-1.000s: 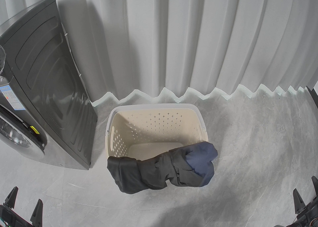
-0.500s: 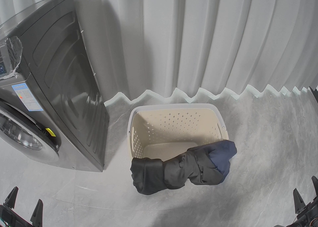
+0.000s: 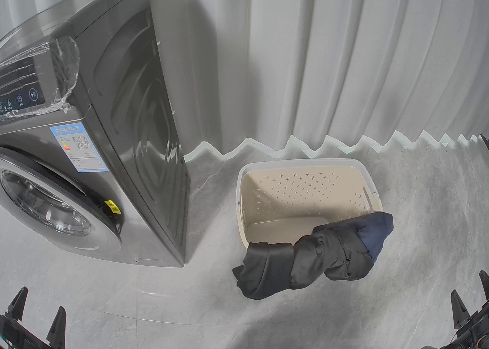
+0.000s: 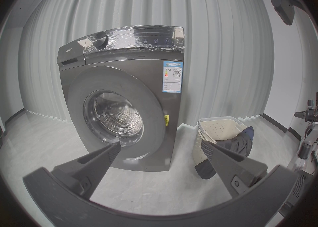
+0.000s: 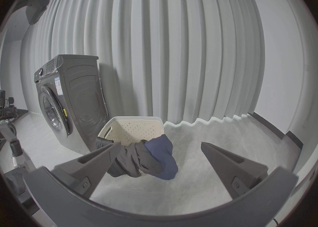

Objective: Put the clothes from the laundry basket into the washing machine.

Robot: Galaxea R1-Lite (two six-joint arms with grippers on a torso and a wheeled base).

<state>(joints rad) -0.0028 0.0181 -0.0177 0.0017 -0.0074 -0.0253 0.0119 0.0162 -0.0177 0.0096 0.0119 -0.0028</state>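
- Left claw [image 3: 41, 300]: fingers apart, holding nothing, low over the near left corner of the floor [image 3: 407, 202], well apart from the clothes.
- Right claw [image 3: 467, 286]: fingers apart, also holding nothing, low at the near right edge of the floor, near the basket but not touching it.
- Clothes [image 3: 305, 263]: one dark bundle, charcoal with a navy end. It is draped over the near rim of the laundry basket [image 3: 305, 162], partly inside and partly hanging down the outer wall. No claw touches it.
- Laundry basket: cream, perforated, upright on the floor just beside the right flank of the washing machine [image 3: 127, 126], with a gap between them.
- Washing machine: grey front-loader. Its round door [image 4: 114, 118] looks slightly ajar, with the drum visible through the glass and no garment seen inside.
- Curtain [image 3: 331, 49]: white pleats behind both items.
- Progress, by my judgement: nothing is loaded yet. Still to do: grasping the bundle, opening the door wider, and putting the bundle into the drum.
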